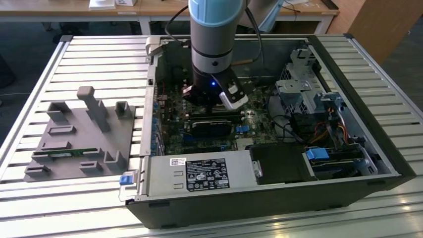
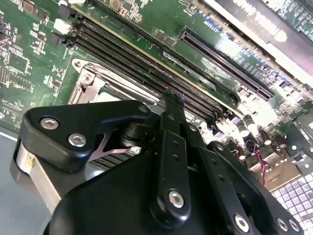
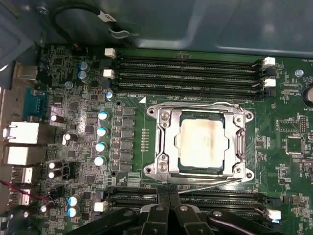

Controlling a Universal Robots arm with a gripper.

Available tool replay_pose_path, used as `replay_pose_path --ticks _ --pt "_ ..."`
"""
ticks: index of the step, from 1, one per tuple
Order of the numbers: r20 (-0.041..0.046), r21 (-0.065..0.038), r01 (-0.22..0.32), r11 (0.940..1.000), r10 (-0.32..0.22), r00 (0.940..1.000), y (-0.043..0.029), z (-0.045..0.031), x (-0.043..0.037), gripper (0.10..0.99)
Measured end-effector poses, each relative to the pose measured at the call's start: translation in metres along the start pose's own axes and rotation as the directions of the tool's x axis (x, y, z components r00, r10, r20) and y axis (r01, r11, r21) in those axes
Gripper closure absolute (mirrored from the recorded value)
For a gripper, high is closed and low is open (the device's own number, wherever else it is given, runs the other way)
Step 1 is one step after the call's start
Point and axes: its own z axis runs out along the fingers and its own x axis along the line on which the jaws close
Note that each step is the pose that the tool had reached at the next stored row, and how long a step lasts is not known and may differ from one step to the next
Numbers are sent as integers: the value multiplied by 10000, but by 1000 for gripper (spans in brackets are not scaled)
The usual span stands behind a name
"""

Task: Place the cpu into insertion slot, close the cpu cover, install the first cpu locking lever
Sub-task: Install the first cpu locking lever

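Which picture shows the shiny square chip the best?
The first wrist view: the cpu lies face-up in full sight, framed by the cpu cover. In the second wrist view the gripper blocks it. In the exterior view the arm hides that spot.

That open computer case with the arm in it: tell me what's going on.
A single robot arm reaches down into the open computer case, hovering over the green motherboard. In the first wrist view the cpu already sits in the insertion slot, with the cpu cover closed down around it. The gripper sits just beside the socket, holding nothing visible. A thin locking lever runs along the socket edge nearest the gripper.
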Motion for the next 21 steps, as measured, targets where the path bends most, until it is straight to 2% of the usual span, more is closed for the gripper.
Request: replay_pose_path --ticks 4,9,12,18,21 --pt "8 -209 -4 9998 5 10000 -32 -5 22 980" --pt "19 -385 -5 9993 6 10000 -49 -3 63 980" --pt "21 -463 -5 9989 6 10000 -51 16 71 980" --pt "28 -719 -10 9974 12 10000 -57 53 92 980" --pt "31 -810 -11 9967 14 10000 -60 72 99 980"
